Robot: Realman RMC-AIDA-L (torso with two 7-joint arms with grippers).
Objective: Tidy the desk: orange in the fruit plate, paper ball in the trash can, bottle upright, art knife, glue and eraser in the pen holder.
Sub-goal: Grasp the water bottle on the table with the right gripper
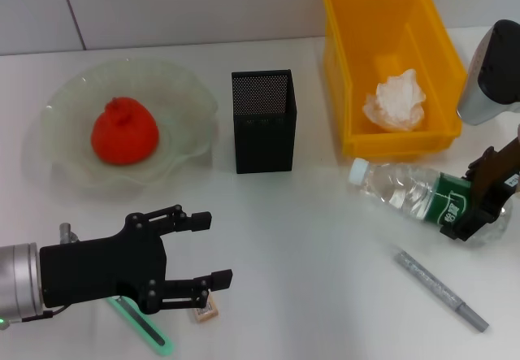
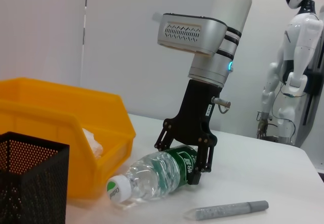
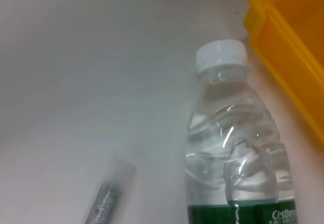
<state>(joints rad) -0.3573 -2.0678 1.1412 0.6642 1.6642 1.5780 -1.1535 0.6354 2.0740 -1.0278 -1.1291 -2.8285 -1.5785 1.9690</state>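
Nearest us, our left end effector [image 1: 203,250] hovers open over the art knife [image 1: 142,327] and eraser [image 1: 204,311]. Our right end effector [image 2: 188,164] straddles the bottle [image 1: 410,193] lying on the tabletop [image 1: 309,254] at its labelled belly; half-full, thin-walled and slick, we judge it will dent if squeezed.

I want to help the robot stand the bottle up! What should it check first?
1. Right gripper around the bottle: ok, fingers straddle the green label.
2. Fingers squeezed tight: cannot tell.
3. Bottle cap on: ok.
4. Bottle upright: not ok, lying on its side.
5. Glue out of the way: ok, apart from the bottle.
6. Left gripper away: ok, open near the eraser.
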